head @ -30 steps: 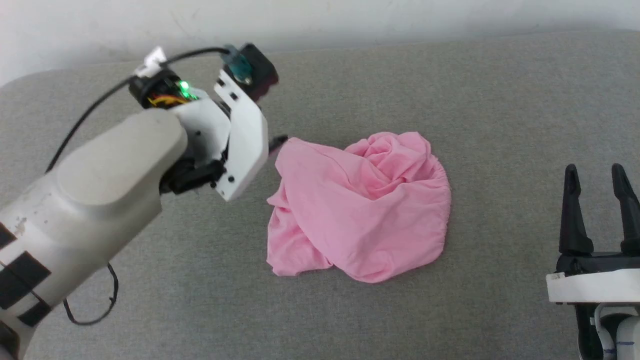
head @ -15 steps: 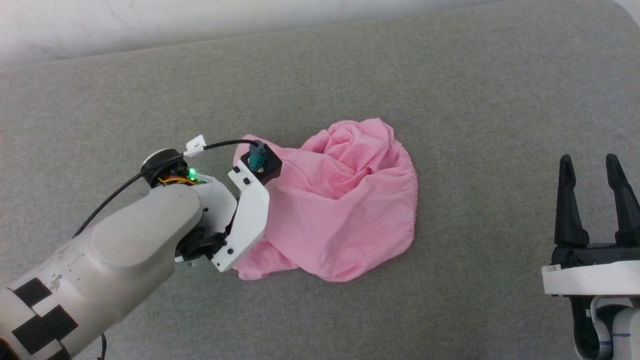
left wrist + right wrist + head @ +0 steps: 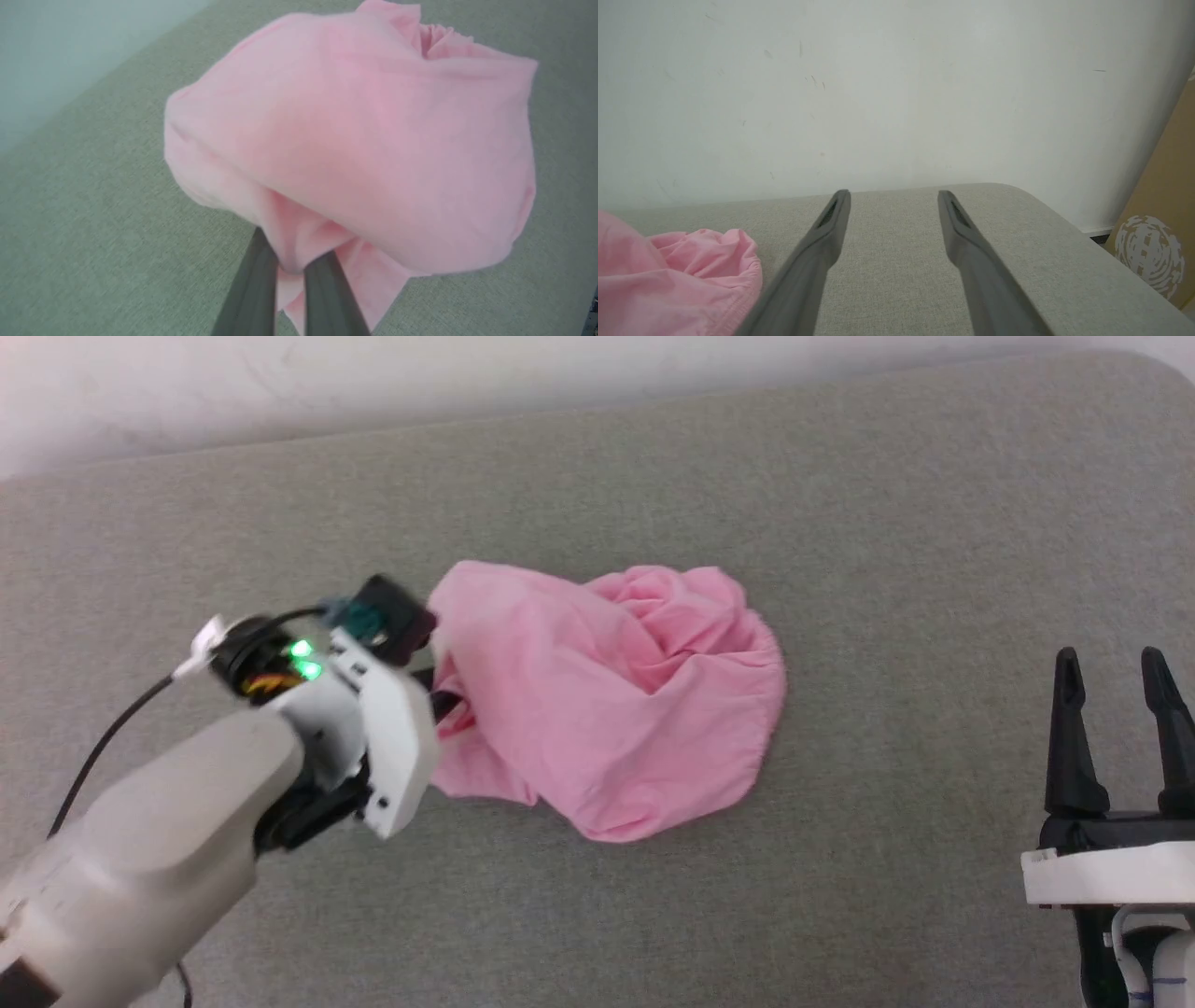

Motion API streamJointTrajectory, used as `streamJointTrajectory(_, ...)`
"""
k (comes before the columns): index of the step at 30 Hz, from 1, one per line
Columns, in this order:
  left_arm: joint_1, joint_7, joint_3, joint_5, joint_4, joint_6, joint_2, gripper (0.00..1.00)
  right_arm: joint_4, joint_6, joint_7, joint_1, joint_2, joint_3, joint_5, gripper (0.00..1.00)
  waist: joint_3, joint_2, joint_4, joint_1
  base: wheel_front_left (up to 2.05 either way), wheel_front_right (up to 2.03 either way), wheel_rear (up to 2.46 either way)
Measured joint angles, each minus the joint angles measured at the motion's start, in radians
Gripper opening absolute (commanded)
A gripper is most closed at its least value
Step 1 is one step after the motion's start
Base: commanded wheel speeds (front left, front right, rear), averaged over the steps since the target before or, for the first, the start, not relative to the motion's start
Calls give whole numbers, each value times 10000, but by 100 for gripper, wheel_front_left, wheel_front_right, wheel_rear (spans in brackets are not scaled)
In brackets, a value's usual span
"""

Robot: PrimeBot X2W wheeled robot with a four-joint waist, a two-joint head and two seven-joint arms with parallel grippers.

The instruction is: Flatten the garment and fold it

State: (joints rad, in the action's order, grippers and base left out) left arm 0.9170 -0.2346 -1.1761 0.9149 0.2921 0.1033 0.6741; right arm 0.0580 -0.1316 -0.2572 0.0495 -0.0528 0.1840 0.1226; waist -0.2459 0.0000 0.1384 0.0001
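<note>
While the left tool (image 3: 290,263) pinches an edge fold of the garment (image 3: 616,700), fingers pressed together on the cloth, the pink shorts sit crumpled near the middle of the grey fabric-covered table (image 3: 840,504). The right tool (image 3: 1113,663) hovers well apart, fingers spread, holding nothing.

Legible markings: none.
The cardboard box (image 3: 1171,196) carries a white round emblem (image 3: 1148,254); no characters are readable on it.
</note>
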Motion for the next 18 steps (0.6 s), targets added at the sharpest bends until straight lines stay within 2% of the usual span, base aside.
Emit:
streamJointTrajectory(3,-1004,823,247,236,-529,-642,644,0,2,0,0,-132,0,-2,-6,100,173,0,-262,0,0,0,0)
streamJointTrajectory(6,-2161,1206,215,449,-1012,-1243,1156,0,0,0,0,-217,0,2,-77,100,323,0,-552,-1,0,0,0)
streamJointTrajectory(11,-3445,1465,-56,872,-1170,-1682,1103,0,-10,0,0,-228,0,-240,-203,100,488,0,-1032,-1,0,0,0)
streamJointTrajectory(12,-3540,1567,-84,872,-1104,-1762,997,18,-12,0,0,-226,2,-314,-259,100,519,1,-1114,-2,0,0,0)
streamJointTrajectory(13,-3591,1764,-88,802,-1005,-1883,871,100,-12,0,0,-225,2,-401,-351,100,555,0,-1187,-2,0,0,0)
streamJointTrajectory(16,-3676,2535,33,606,-796,-2293,491,100,-2,0,0,-171,4,-587,-541,100,713,0,-1346,-1,0,0,0)
streamJointTrajectory(18,-3763,3407,355,504,-828,-2708,318,100,58,0,0,-61,-13,-688,-767,100,834,0,-1437,-2,0,0,0)
